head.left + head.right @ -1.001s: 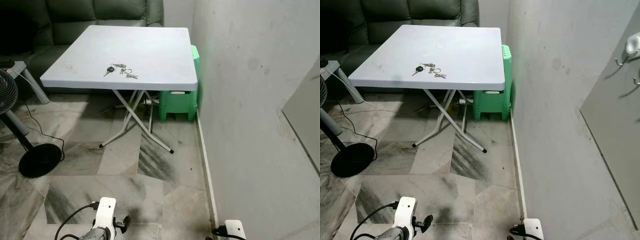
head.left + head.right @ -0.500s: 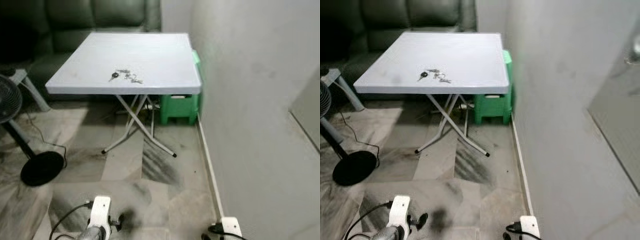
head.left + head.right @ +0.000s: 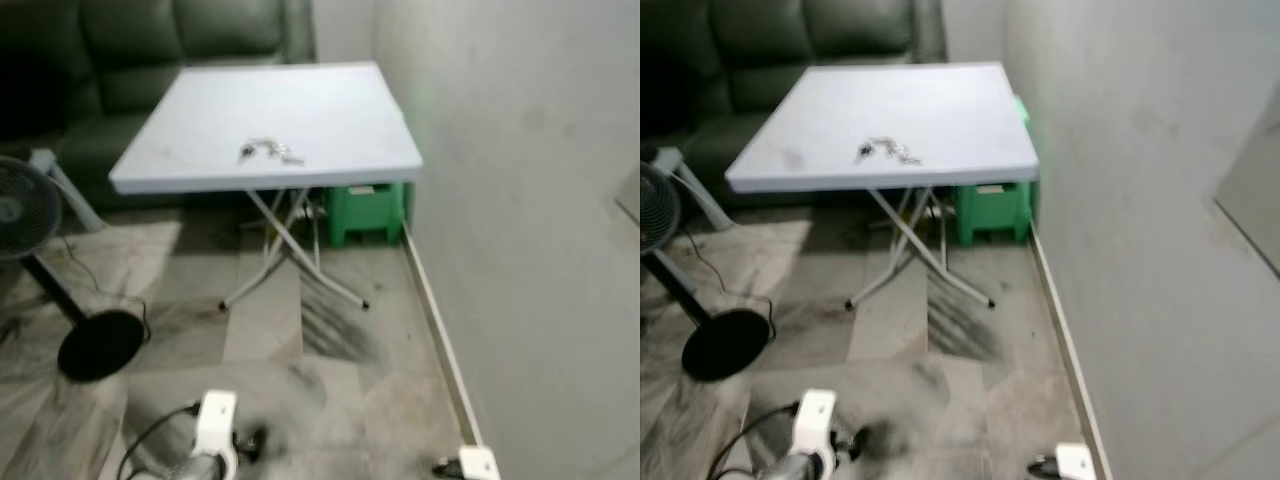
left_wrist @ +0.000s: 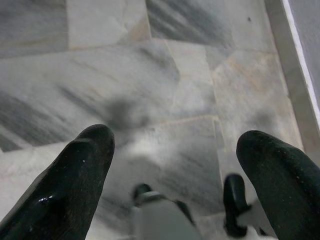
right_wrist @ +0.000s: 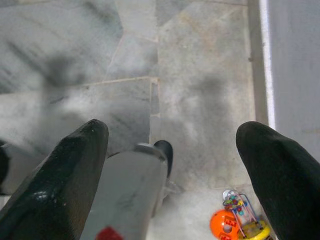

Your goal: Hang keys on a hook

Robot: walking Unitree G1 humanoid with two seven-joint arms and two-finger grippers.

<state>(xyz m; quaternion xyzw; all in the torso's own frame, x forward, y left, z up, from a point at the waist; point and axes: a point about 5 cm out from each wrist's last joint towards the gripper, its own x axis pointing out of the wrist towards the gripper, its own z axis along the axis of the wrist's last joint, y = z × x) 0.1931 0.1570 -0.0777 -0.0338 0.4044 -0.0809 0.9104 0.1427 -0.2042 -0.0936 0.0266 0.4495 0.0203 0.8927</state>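
Blurred keys (image 3: pixel 268 151) on white table (image 3: pixel 330 120), green stool (image 3: pixel 365 210) half hidden beneath

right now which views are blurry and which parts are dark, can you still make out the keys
Left eye view: motion-blurred throughout; the keys read only as a small dark smudge on the white table, and the sofa behind sits in deep shade. Right eye view: the same soft blur. Left wrist view: the marble floor is softly blurred, with the left gripper open. Right wrist view: sharper, right gripper open.
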